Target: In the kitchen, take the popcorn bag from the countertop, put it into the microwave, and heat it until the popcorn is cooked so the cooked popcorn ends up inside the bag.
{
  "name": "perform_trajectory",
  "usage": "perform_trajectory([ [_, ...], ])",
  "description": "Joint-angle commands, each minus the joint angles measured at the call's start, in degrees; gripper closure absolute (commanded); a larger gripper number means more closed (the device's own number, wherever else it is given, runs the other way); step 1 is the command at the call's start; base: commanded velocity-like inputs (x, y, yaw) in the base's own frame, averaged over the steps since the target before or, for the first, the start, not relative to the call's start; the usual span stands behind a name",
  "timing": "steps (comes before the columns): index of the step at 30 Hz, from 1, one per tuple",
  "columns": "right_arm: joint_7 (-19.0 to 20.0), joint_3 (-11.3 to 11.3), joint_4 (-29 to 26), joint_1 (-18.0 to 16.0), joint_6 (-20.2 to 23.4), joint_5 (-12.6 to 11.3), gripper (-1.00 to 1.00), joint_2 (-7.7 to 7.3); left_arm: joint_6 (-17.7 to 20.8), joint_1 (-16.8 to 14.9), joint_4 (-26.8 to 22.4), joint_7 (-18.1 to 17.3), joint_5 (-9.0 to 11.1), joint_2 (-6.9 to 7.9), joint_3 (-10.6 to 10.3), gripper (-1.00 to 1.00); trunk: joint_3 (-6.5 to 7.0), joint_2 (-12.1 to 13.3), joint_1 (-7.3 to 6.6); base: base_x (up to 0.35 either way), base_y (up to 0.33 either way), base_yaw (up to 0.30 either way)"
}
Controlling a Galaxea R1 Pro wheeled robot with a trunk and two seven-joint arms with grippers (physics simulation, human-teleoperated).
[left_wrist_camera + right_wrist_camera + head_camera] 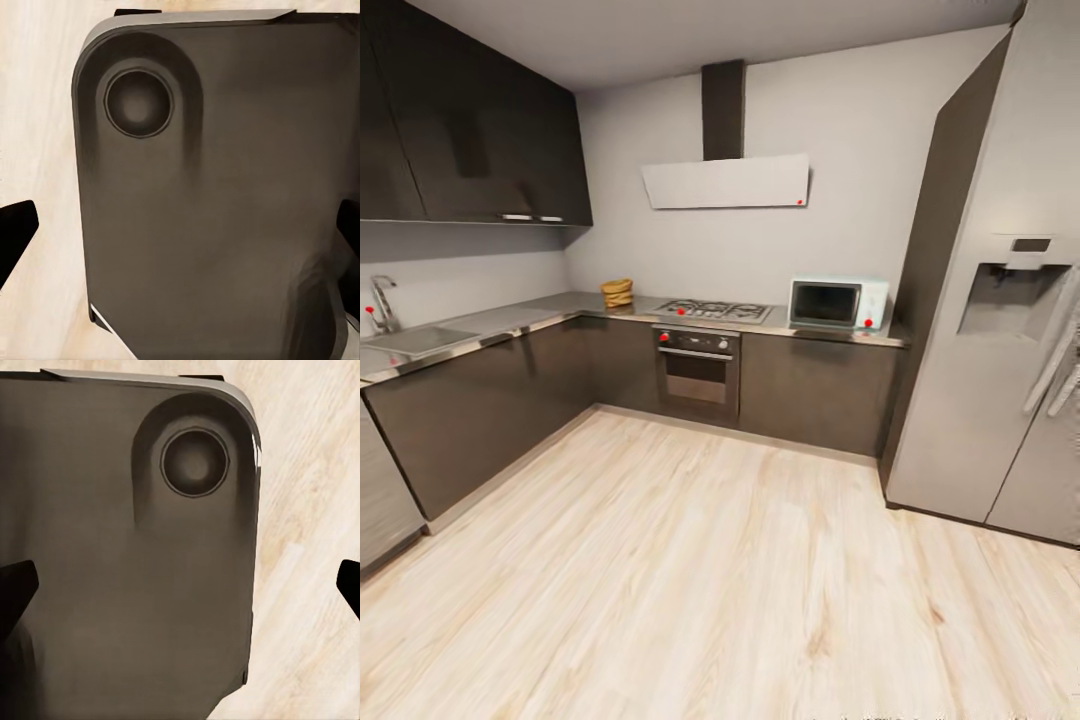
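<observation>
Across the kitchen, the tan-brown popcorn bag point(618, 292) stands upright on the grey countertop point(550, 309) in the far corner, left of the gas hob point(715, 311). The mint-blue microwave point(838, 303) sits on the same countertop to the right of the hob, its dark door closed. Both are far from me. In the left wrist view my left gripper point(180, 232) is open, its dark fingertips point(15, 234) wide apart over my own dark base. In the right wrist view my right gripper point(180, 589) is open too, with nothing between its fingertips point(15, 592).
Pale wood floor point(710, 560) stretches between me and the cabinets. A steel oven point(697, 372) sits under the hob, and a sink point(415, 342) with a tap is on the left counter run. A tall grey fridge point(1000, 330) stands at the right.
</observation>
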Motion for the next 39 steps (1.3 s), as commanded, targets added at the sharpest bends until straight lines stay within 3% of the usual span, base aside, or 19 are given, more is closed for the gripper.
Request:
perform_trajectory([
  [1, -0.07, 0.01, 0.00, -0.01, -0.18, -0.04, -1.00, 0.01, -0.07, -0.01, -0.01, -0.01, 0.09, 0.00, 0.05, -1.00, -0.05, -0.02, 0.00, 0.000, 0.000, -0.176],
  [39, -0.07, 0.01, 0.00, -0.01, -0.18, -0.05, -1.00, 0.01, -0.07, -0.01, -0.10, 0.00, 0.09, -0.09, 0.05, -1.00, -0.05, -0.02, 0.00, 0.000, 0.000, -0.230],
])
